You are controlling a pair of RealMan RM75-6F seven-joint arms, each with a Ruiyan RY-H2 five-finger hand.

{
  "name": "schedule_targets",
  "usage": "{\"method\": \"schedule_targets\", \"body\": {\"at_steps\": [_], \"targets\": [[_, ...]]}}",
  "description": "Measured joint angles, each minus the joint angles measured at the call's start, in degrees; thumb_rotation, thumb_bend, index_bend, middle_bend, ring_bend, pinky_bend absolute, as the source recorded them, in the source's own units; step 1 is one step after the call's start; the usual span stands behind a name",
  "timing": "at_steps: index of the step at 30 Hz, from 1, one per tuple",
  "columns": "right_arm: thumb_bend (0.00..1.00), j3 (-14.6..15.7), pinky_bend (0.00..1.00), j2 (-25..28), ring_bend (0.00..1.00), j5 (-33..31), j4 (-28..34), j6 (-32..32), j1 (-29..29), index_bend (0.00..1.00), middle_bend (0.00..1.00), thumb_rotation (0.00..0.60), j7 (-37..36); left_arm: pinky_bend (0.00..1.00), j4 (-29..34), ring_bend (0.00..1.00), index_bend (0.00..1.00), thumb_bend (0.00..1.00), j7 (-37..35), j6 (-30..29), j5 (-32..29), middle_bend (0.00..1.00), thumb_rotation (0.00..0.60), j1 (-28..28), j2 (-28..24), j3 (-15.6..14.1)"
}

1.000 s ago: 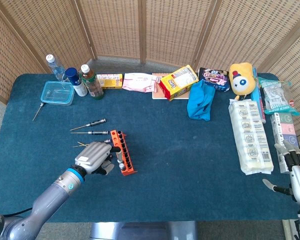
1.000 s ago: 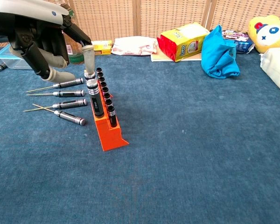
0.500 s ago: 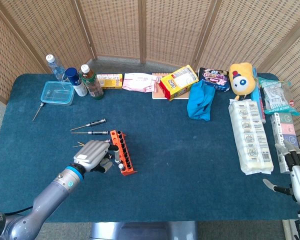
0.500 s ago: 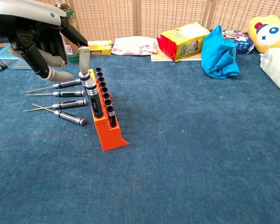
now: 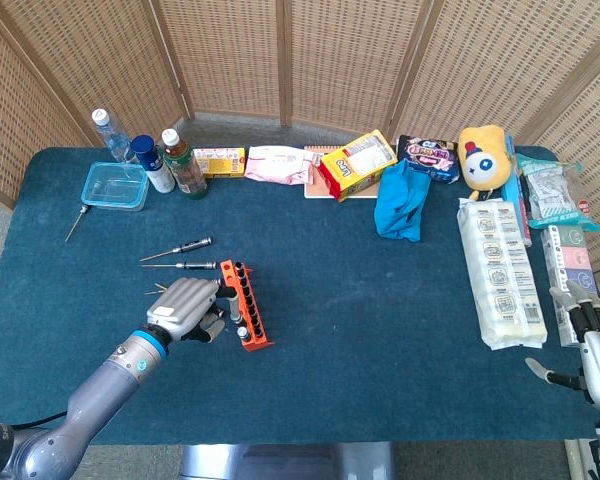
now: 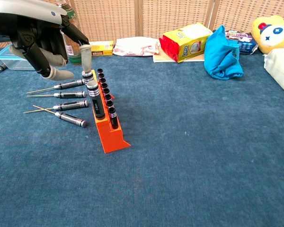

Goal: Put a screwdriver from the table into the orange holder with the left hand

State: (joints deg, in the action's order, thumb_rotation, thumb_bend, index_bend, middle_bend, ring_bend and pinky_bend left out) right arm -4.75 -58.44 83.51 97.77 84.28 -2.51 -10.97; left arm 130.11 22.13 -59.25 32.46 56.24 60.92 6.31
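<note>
- Head view: the left hand sits right against the near-left side of the holder, fingers curled in, so from up here I honestly can't tell what it has. Two more drivers lie on the desk just behind it. The right hand is way off at the desk's right edge with its fingers apart, nothing in it.
- Chest view: much clearer. One fingertip is pressing on top of a screwdriver that stands almost upright in a front slot of the holder, other fingers spread off to the left, so I'd call it touching rather than gripping. Looks mostly seated, though I can't see how deep the shaft went.
- What could go wrong: the holder is a narrow wedge just sitting on cloth, so a push that isn't straight down could tip or skid it.
- If the fingertip drags sideways as it lifts off, it could lean the driver over or pull it back out.
- The spread fingers hang near the four spare drivers on the desk, so a sloppy retreat could roll them.
</note>
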Motion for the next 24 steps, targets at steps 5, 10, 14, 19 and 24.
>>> {"method": "schedule_targets", "body": {"at_steps": [5,10,14,19,24], "targets": [[0.09,-0.02,0.01,0.06,0.06,0.0,0.01,0.1,0.06,0.13,0.04,0.6,-0.15,0.96,0.15,1.0,0.44,0.41,0.03,0.28,-0.36,1.0,0.6,0.08,-0.02,-0.08],[0.09,-0.02,0.01,0.09,0.06,-0.01,-0.02,0.07,0.06,0.13,0.04,0.6,-0.2,0.96,0.66,1.0,0.44,0.41,0.05,0.29,-0.82,1.0,0.6,0.27,-0.59,0.17],[0.09,0.01,0.01,0.08,0.06,0.06,0.0,0.02,0.03,0.13,0.04,0.6,-0.18,0.96,0.8,1.0,0.44,0.41,0.4,0.15,-1.55,1.0,0.6,0.54,-0.77,0.19],[0.09,-0.06,0.01,0.12,0.06,-0.07,-0.04,0.1,0.08,0.13,0.04,0.6,-0.3,0.96,0.64,1.0,0.44,0.41,0.08,0.29,-2.05,1.0,0.6,0.66,-0.63,0.34],[0.09,-0.02,0.01,0.07,0.06,0.0,-0.08,-0.01,0.01,0.13,0.04,0.6,-0.18,0.96,0.93,1.0,0.44,0.41,-1.49,0.35,-0.33,1.0,0.6,0.01,-1.05,1.07]]}}
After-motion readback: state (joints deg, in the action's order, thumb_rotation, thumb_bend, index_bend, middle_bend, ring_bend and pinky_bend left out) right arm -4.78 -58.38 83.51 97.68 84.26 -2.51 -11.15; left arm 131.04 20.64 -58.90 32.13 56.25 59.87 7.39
